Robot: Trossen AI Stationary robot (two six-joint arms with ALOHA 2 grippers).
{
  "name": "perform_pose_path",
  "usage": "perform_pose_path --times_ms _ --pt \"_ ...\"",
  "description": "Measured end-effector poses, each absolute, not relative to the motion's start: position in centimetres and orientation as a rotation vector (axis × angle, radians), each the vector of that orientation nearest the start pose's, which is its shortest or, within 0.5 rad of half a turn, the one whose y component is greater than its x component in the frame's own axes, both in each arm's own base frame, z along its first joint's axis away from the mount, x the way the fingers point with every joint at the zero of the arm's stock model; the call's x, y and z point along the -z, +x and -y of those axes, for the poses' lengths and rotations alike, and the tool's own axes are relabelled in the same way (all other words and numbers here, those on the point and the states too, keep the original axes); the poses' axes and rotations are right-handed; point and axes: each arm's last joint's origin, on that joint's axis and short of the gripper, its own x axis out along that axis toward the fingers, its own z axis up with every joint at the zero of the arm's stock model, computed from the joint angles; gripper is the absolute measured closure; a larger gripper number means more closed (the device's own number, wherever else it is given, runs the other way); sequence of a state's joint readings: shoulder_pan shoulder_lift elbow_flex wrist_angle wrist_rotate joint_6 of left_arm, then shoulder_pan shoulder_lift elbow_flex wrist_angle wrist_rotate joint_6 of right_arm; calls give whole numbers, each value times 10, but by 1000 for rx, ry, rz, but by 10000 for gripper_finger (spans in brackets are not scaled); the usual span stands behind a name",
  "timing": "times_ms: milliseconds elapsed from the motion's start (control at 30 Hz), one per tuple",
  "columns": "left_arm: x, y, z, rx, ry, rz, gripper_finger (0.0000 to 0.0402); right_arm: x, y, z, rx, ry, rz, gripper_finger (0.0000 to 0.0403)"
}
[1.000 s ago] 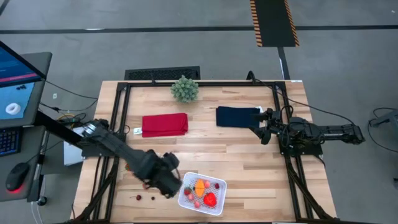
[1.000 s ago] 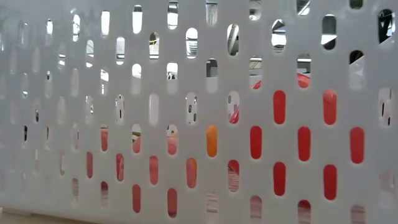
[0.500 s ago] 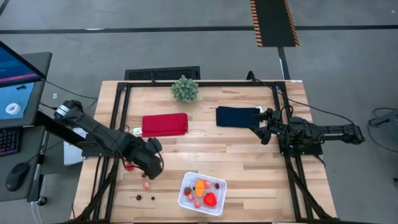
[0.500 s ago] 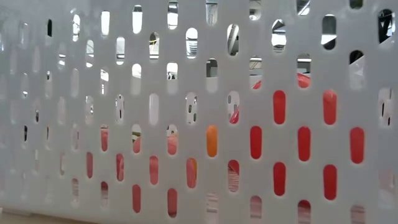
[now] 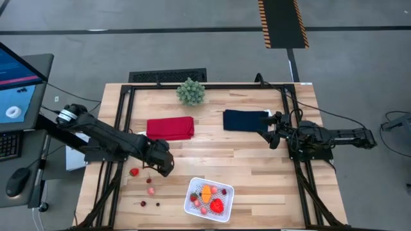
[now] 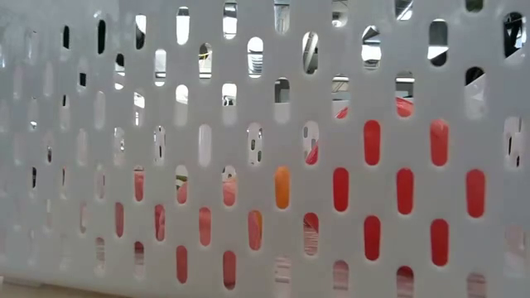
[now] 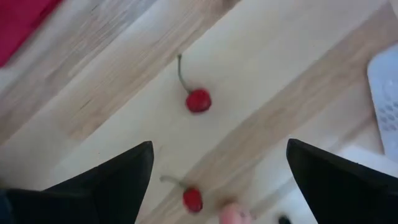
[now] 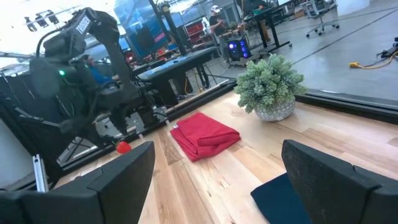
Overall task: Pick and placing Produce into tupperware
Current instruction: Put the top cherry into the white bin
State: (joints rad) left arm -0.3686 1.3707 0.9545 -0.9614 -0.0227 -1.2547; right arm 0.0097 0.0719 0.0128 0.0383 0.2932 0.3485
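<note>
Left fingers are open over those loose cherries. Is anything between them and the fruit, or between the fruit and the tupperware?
Nothing visible. The left gripper hangs open above two cherries on bare wood. In the high view, only bare table separates them from the tupperware.

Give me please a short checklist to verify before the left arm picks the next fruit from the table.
1. Left gripper open and empty: ok; in the left wrist view its fingers stand wide apart with nothing between them.
2. Fruit still outside the container: ok; a strawberry, a pinkish piece and several cherries lie on the table.
3. Cherry in front of the left gripper: ok; it lies free on the wood.
4. White container has room: ok; mesh bottom is partly bare.
5. Right gripper out of the way: ok; open by the navy cloth.
6. Left gripper's exact height above the table: cannot tell.
</note>
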Motion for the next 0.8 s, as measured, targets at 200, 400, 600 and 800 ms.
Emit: perform_pose_path --times_ms 200,400,600,800 --pt "-207 231 76 -665 -778 -1326 44 -166 100 7 284 343 29 29" --pt "-188 244 67 -714 -790 -1378 44 -166 100 7 284 343 29 29" --pt "-177 250 59 -730 -814 -1378 44 -166 100 7 284 343 29 29" --pt "-165 250 48 -711 -847 -1370 44 -166 100 7 284 343 29 29"
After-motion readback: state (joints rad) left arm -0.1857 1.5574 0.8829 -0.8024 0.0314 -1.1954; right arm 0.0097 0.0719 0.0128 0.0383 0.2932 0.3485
